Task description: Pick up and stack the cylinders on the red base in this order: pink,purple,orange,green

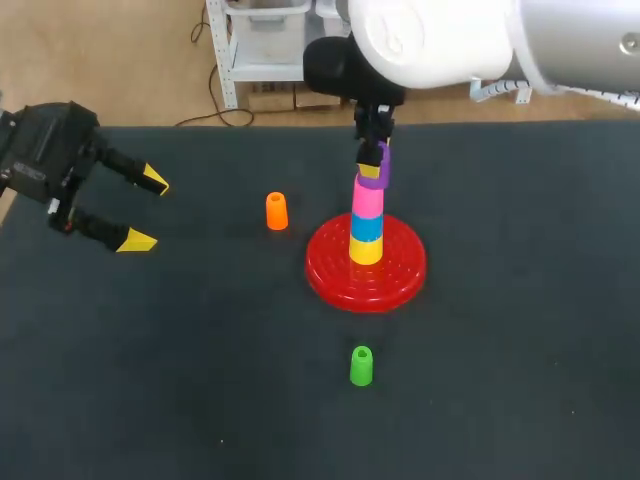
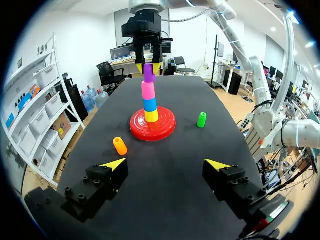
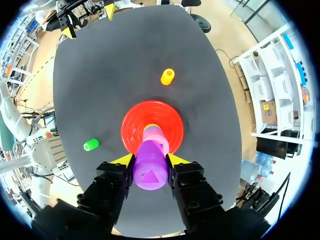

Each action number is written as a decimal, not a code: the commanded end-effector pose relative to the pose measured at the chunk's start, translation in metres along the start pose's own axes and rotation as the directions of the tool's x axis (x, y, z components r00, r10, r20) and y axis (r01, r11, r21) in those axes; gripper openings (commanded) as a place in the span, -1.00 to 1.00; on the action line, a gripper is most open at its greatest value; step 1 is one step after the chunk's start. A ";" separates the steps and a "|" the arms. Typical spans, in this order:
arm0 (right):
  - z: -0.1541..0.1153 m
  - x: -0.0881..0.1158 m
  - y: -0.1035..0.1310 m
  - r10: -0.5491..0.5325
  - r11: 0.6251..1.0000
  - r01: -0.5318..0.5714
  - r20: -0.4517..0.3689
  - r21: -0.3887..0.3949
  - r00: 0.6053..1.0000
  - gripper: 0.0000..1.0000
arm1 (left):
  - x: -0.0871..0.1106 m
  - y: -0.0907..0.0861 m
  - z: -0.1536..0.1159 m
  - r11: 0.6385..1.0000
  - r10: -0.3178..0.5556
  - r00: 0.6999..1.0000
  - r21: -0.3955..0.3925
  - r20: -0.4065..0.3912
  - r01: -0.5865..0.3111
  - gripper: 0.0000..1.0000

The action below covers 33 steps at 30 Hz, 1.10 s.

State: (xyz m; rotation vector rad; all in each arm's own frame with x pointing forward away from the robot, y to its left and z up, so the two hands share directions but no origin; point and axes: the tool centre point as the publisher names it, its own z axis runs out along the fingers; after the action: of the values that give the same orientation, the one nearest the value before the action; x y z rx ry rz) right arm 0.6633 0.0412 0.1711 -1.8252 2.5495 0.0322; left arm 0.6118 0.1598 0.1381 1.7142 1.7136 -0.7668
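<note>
A red base (image 1: pixel 405 272) (image 2: pixel 166 124) (image 3: pixel 173 126) carries a stack of yellow, blue and pink cylinders (image 1: pixel 367 224) (image 2: pixel 149 103). My right gripper (image 1: pixel 375 150) (image 2: pixel 149 66) (image 3: pixel 149 159) is shut on the purple cylinder (image 1: pixel 375 173) (image 2: pixel 149 73) (image 3: pixel 149 167), which it holds upright just above the pink one (image 1: pixel 367 198). The orange cylinder (image 1: pixel 276 211) (image 2: pixel 119 145) (image 3: pixel 167 76) stands left of the base. The green cylinder (image 1: pixel 361 366) (image 2: pixel 201 119) (image 3: pixel 91 145) stands near the front of the table. My left gripper (image 1: pixel 141 210) (image 2: pixel 167 164) is open at the far left, holding nothing.
The black table top (image 1: pixel 200 380) has only these items on it. The right arm's big white link (image 1: pixel 450 40) hangs over the back edge.
</note>
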 end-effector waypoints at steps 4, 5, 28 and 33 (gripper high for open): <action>0.000 -0.001 -0.004 -0.011 1.000 0.011 -0.011 -0.011 1.000 -1.00 | 0.001 -0.001 0.000 1.000 0.003 1.000 -0.004 0.004 -0.003 1.00; 0.001 -0.002 -0.004 -0.013 1.000 0.013 -0.013 -0.012 1.000 -1.00 | 0.001 -0.001 0.000 1.000 0.003 1.000 -0.004 0.004 -0.003 1.00; 0.009 -0.008 -0.003 -0.034 0.999 0.034 -0.035 -0.017 0.999 -1.00 | 0.001 -0.001 0.000 1.000 0.003 1.000 -0.004 0.004 -0.003 1.00; 0.007 -0.008 -0.005 -0.030 1.000 0.029 -0.030 -0.011 0.999 -1.00 | 0.001 -0.001 0.000 1.000 0.003 1.000 -0.004 0.004 -0.003 1.00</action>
State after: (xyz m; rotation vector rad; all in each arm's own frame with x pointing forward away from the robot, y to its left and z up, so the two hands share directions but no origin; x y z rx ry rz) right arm 0.6699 0.0475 0.1676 -1.8830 2.5470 0.0159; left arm 0.6117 0.1597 0.1382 1.7143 1.7137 -0.7667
